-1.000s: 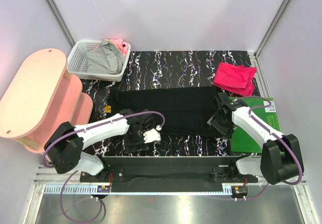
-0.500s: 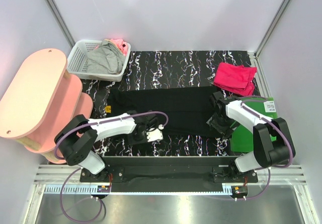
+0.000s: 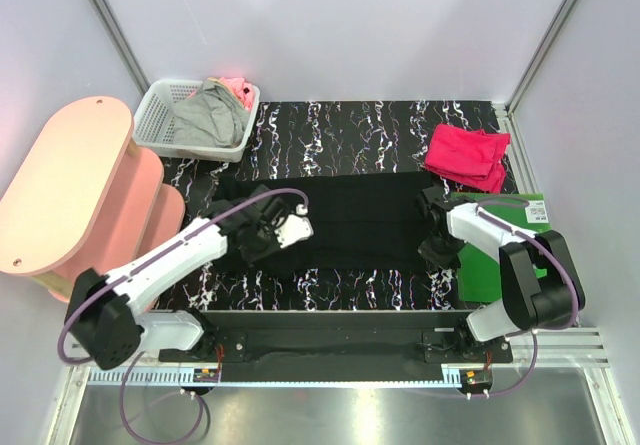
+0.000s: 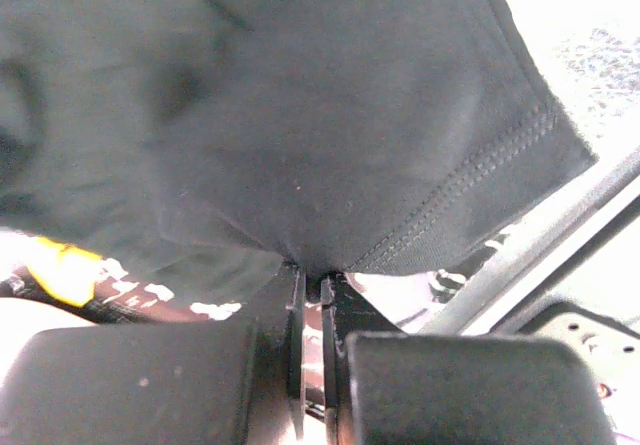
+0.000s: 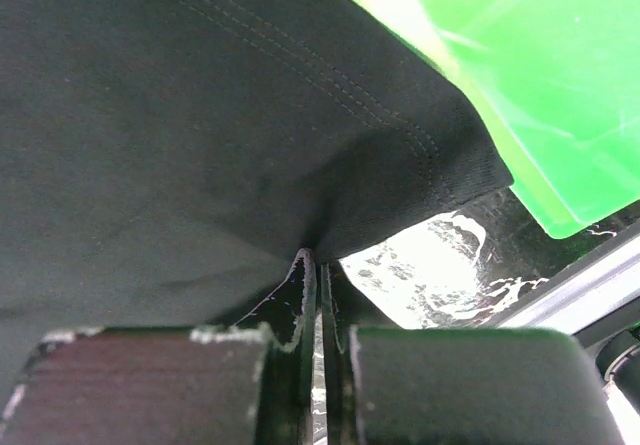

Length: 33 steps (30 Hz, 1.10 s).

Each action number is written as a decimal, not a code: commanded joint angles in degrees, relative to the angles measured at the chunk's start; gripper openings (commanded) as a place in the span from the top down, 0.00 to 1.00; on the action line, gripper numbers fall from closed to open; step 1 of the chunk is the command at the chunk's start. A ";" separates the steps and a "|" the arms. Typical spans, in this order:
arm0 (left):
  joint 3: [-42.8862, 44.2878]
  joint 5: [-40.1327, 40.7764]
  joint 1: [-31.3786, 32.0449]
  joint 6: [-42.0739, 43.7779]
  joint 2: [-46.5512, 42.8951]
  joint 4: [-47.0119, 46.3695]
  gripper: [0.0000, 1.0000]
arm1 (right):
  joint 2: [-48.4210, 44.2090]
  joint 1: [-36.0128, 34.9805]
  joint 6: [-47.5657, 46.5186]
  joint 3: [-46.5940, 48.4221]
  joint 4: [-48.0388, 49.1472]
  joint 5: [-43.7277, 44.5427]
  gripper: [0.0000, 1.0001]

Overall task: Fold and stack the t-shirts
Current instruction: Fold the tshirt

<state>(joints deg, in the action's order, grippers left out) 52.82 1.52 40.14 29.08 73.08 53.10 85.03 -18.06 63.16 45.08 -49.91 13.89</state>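
Two tight pinches

From above, the black t-shirt [image 3: 350, 215] lies spread in the middle, and the pink t-shirt [image 3: 467, 155] sits folded far right. Only the wrist views show the grips. The left gripper [image 4: 312, 283] and the right gripper [image 5: 318, 257] each squeeze black cloth by a stitched edge. The right one is beside the green board [image 5: 520, 75].

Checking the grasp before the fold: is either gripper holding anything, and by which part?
Both pinch the black t-shirt by its edge: the left gripper near one stitched hem corner, the right gripper near another, beside the green board.
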 commanded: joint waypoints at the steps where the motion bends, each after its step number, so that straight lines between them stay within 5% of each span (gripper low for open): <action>1: 5.01 -1.17 -2.43 2.29 -6.18 7.00 1.00 | -2.06 -0.48 -0.75 1.94 0.17 0.08 1.00; 24: 14.95 -11.62 -2.87 8.53 -11.46 35.40 1.00 | -29.13 -3.20 -3.74 3.44 -17.76 -6.07 1.00; 33: 12.39 0.76 -4.19 10.11 -6.82 23.64 1.00 | -20.47 -3.21 -5.23 8.51 -12.59 -2.91 0.98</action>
<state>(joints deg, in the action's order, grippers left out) 65.28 -4.82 37.32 36.93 63.20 77.12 58.78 -20.82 59.40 48.01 -65.63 8.05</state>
